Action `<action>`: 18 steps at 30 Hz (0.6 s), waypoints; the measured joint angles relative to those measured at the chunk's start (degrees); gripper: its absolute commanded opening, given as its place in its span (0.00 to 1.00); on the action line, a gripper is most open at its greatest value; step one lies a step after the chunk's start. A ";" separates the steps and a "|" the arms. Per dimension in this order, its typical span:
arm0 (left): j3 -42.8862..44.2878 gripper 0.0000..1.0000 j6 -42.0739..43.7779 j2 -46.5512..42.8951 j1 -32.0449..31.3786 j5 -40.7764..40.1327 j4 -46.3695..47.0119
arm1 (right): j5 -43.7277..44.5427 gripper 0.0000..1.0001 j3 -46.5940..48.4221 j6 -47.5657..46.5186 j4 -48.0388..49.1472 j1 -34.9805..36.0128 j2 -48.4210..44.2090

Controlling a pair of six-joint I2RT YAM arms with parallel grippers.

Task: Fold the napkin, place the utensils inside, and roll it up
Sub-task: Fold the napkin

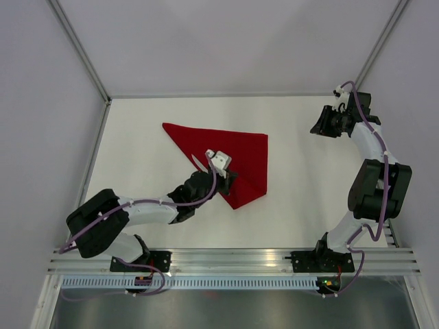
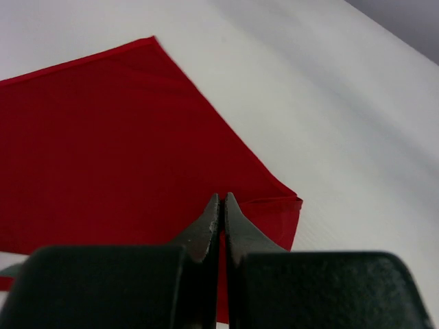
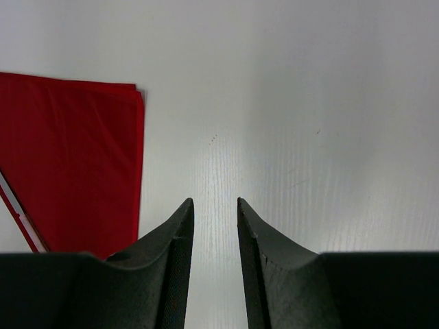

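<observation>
The deep-red napkin lies folded into a rough triangle on the white table, left of centre. My left gripper sits low over its near right part, jaws pressed together. In the left wrist view the gripper has a thin strip of red cloth caught between its fingers, and the napkin spreads ahead with a doubled corner at the right. My right gripper hovers at the far right, away from the cloth. From the right wrist it stands open over bare table, the napkin to its left. A utensil is in view at the napkin's left edge.
The white table is ringed by grey walls with metal corner posts. An aluminium rail carrying both arm bases runs along the near edge.
</observation>
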 measured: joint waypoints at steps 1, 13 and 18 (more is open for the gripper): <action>-0.11 0.02 -1.03 -0.39 1.90 0.15 -0.22 | 0.00 0.37 0.13 -0.02 -0.13 0.20 0.02; 2.45 0.02 -10.78 -0.22 20.57 4.26 -6.16 | 0.09 0.37 1.84 -0.17 -0.83 2.60 0.63; 4.70 0.02 -12.90 2.71 25.49 7.15 -6.25 | 0.11 0.37 1.88 -0.17 -1.27 3.76 0.66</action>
